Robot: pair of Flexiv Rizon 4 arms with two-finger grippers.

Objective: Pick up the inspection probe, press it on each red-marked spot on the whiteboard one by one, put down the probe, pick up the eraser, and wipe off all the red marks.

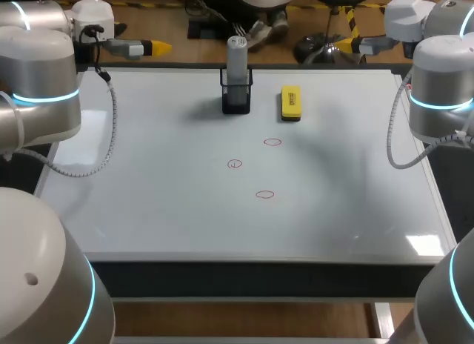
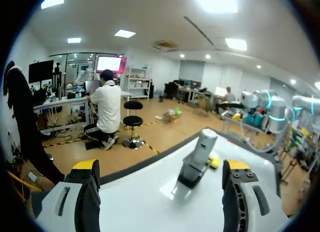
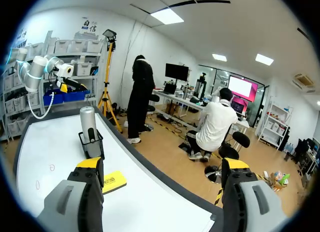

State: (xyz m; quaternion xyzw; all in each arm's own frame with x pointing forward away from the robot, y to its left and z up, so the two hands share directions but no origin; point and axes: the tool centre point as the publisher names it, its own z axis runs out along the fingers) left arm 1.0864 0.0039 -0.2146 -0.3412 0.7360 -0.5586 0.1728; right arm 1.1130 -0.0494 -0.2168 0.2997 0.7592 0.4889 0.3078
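Both my grippers have their fingers apart and hold nothing. The left gripper (image 2: 161, 167) hangs off the far left corner of the white whiteboard (image 1: 148, 210), the right gripper (image 3: 162, 166) off the far right. The grey cylindrical inspection probe (image 1: 236, 56) stands upright in a black mesh holder (image 1: 236, 98) at the board's far middle, with the yellow block eraser (image 1: 291, 104) just beside it. Three small red circle marks (image 1: 272, 142) lie nearer me. My worry is that an off-centre grip could tip the holder or lift it with the probe, or nudge the eraser. The marks are faint, so a press may land beside one, and a dragged tip would smear it.
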